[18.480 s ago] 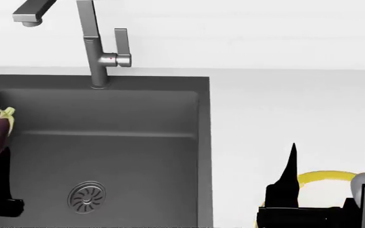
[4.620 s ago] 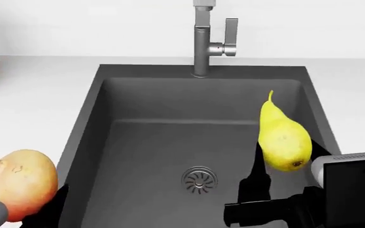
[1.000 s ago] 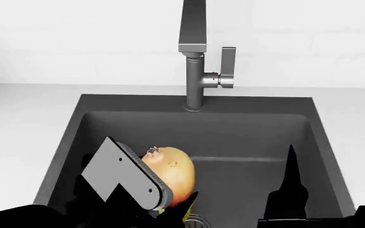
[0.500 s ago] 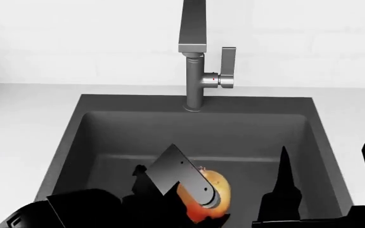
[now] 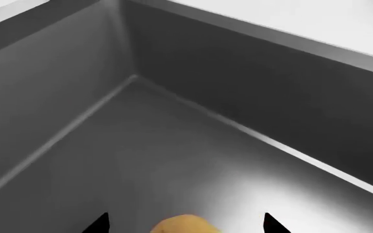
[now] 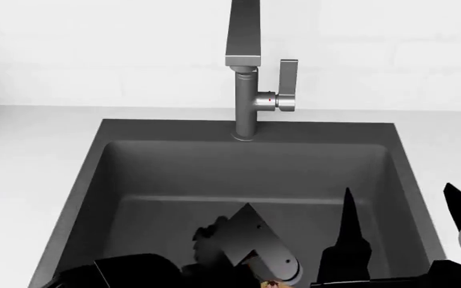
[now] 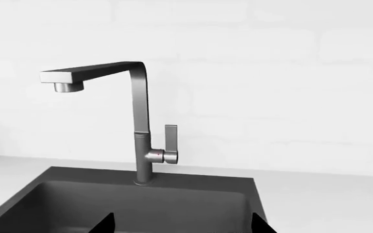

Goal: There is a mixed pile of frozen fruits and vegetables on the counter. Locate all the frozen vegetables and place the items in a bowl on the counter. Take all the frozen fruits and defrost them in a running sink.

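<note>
The dark grey sink (image 6: pixel 174 174) fills the head view, with its faucet (image 6: pixel 245 90) at the back. My left gripper (image 6: pixel 230 228) is low inside the basin. The tan-brown round fruit (image 5: pixel 185 226) lies between its wide-apart jaws, clear of both tips that show. Only a sliver of the fruit (image 6: pixel 275 282) shows in the head view, under the finger plate. My right gripper (image 6: pixel 396 191) is open and empty above the basin's right side, facing the faucet (image 7: pixel 141 121). The pear, carrot, eggplant and bowl are out of view.
The white counter (image 6: pixel 30 138) surrounds the sink on both sides. The faucet's lever handle (image 6: pixel 288 81) stands upright, and no water shows at the spout (image 7: pixel 62 82). A white tiled wall rises behind.
My left gripper has gone down deeper into the sink and to the right with the fruit, which is now almost hidden in the head view. My right gripper has shifted slightly left.
</note>
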Robot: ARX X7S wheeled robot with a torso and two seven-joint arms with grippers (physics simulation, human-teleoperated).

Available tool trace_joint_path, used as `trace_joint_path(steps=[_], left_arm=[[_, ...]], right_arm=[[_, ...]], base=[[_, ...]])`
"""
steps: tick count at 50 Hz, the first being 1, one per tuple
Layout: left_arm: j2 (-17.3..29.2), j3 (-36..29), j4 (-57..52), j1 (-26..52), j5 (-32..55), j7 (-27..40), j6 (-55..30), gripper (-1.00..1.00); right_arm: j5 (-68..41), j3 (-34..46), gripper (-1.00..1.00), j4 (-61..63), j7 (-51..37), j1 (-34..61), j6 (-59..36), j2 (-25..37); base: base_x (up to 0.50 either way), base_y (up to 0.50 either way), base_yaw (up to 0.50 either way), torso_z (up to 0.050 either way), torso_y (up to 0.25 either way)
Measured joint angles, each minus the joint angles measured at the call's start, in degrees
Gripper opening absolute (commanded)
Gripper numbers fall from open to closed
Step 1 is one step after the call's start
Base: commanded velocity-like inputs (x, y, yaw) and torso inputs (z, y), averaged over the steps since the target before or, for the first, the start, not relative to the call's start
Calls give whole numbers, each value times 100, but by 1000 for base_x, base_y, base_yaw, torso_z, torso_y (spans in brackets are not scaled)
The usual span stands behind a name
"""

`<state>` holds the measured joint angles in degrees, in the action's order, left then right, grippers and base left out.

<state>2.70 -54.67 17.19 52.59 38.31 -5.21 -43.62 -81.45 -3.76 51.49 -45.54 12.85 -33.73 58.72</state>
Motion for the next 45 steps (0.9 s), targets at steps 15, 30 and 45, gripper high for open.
trace_joint_path(steps=[15,30,45], left_arm=[[232,260,-849,43,393,531,-243,100],[968,1058,-2289,-257,1021,1269,-387,100],[1653,2020,-3577,-755,1498,2166,-215,100]], right_arm=[[32,16,100,21,-8,44,19,-38],[128,-25,100,7,-39,54,67,-81],[248,-11,100,-6,-54,32,59,-100]], base=[[0,0,0,0,0],[0,0,0,0,0],[0,0,0,0,0]])
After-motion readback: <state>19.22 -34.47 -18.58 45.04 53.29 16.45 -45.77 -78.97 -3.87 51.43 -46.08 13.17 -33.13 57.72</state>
